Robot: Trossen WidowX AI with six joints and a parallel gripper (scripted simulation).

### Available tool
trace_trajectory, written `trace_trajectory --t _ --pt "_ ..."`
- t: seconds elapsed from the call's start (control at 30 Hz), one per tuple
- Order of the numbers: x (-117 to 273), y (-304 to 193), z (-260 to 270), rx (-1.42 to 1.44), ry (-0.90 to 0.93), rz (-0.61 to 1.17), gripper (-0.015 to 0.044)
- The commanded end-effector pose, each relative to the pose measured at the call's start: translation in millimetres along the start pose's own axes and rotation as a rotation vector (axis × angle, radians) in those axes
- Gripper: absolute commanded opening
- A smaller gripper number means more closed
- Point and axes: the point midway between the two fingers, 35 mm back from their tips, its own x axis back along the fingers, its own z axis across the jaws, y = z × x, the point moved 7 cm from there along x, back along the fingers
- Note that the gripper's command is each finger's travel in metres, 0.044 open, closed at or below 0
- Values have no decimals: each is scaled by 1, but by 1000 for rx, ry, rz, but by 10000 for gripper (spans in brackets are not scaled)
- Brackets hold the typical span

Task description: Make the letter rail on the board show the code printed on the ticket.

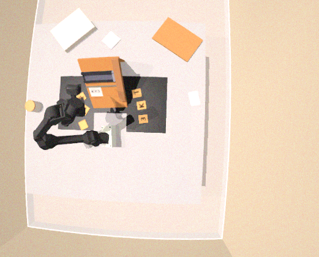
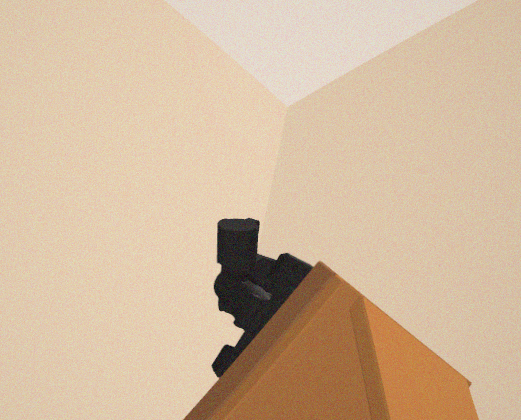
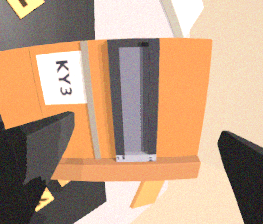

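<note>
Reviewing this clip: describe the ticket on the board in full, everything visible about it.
The ticket is a small, flat, white rectangle, paper-like in look, printed with "KY3" in dark characters. It lies against the face of the orange board, beside a thin grey strip that separates it from the dark letter rail. All three characters are readable in the wrist view, and nothing visibly covers it.
</note>
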Motion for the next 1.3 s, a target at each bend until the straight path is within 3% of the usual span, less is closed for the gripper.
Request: trace_trajectory --t 0.0,0.37,0.47,0.5,0.97,1.27 --pt "10 21 1 25 -9 7 440" --pt "10 21 1 25 -9 7 440" --pt "10 10 2 -49 14 39 361" --pt "9 1 2 -83 30 59 340" --pt "-31 -159 12 38 331 197 340" --pt "-74 -273 79 170 651 130 340"
